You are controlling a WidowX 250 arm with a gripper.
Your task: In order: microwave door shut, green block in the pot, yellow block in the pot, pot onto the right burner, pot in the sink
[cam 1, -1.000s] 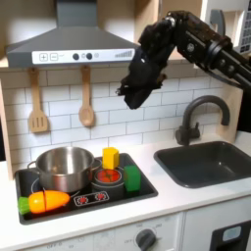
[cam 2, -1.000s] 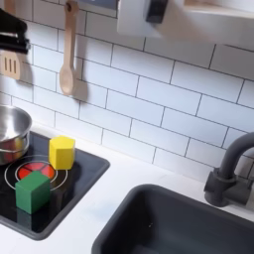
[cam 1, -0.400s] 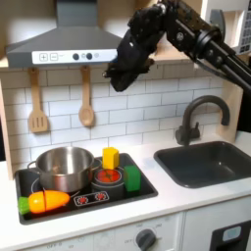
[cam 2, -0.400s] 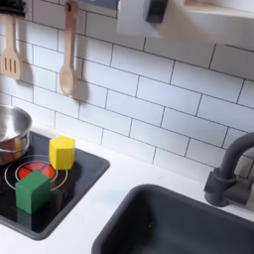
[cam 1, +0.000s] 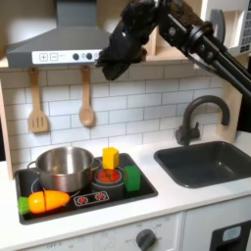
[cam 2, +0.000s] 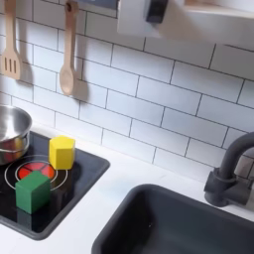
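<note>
The silver pot (cam 1: pixel 63 168) stands on the left burner of the black stovetop (cam 1: pixel 147 187); its rim (cam 2: pixel 8 134) also shows at the second exterior view's left edge. The yellow block (cam 1: pixel 111 157) (cam 2: pixel 62 151) stands upright on the right burner. The green block (cam 1: pixel 131 178) (cam 2: pixel 32 190) sits just in front of it. The dark grey sink (cam 1: pixel 211 163) (cam 2: pixel 189 223) lies at the right in both exterior views. My gripper (cam 1: pixel 108 69) hangs high beside the range hood, far above the blocks, and its dark fingers blur together. A white microwave edge (cam 1: pixel 218 24) shows behind the arm.
An orange toy carrot (cam 1: pixel 44 202) lies at the stovetop's front left. A wooden spatula (cam 1: pixel 37 103) (cam 2: pixel 10 45) and spoon (cam 1: pixel 86 98) (cam 2: pixel 67 50) hang on the tiled wall. The dark faucet (cam 1: pixel 196 116) (cam 2: pixel 230 171) rises behind the sink.
The arm has swung up and to the first exterior view's left, from in front of the tiles to beside the hood. The pot and blocks have not moved.
</note>
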